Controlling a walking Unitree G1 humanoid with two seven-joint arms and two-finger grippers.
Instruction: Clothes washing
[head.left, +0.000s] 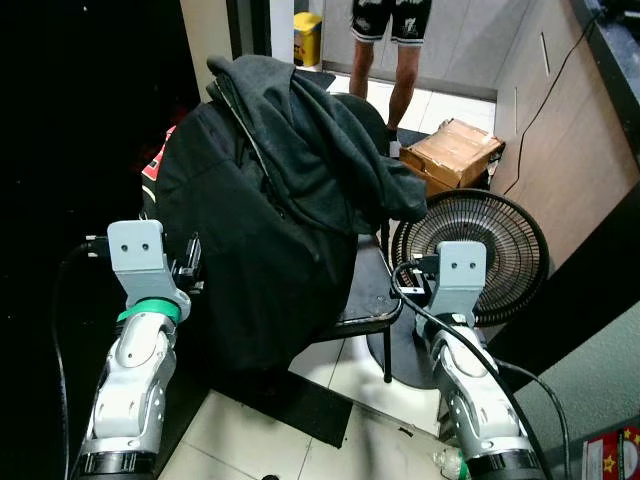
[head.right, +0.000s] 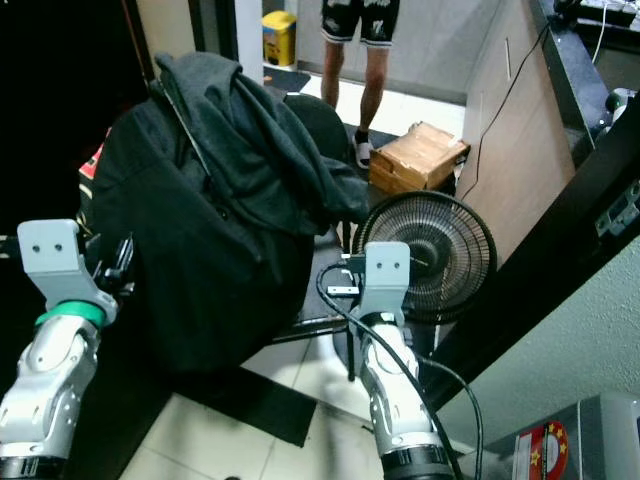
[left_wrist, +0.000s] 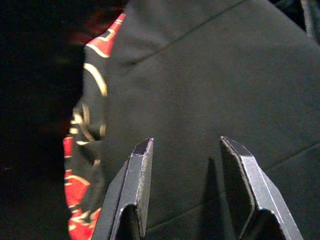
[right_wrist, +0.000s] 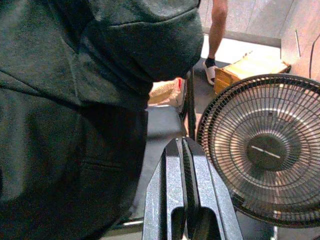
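Observation:
A dark hooded jacket (head.left: 270, 200) hangs draped over a chair (head.left: 370, 300), reaching almost to the floor. Under it at the left edge a red patterned cloth (left_wrist: 82, 165) peeks out. My left gripper (left_wrist: 187, 150) is open, its two fingers close against the jacket's dark cloth (left_wrist: 210, 75) low on the left side. My right gripper (right_wrist: 184, 150) is shut with nothing in it, held beside the chair seat (right_wrist: 162, 125), between the jacket's hanging sleeve (right_wrist: 150, 45) and the fan. Both silver arms show at the bottom of the head views, left (head.left: 140, 330) and right (head.left: 465, 360).
A black floor fan (head.left: 480, 250) stands right of the chair. Behind it lies a cardboard box (head.left: 452, 152) by a wooden wall. A person's legs (head.left: 390, 50) stand at the back on the tiled floor, near a yellow bin (head.left: 307, 38). A dark mat (head.left: 300, 405) lies under the chair.

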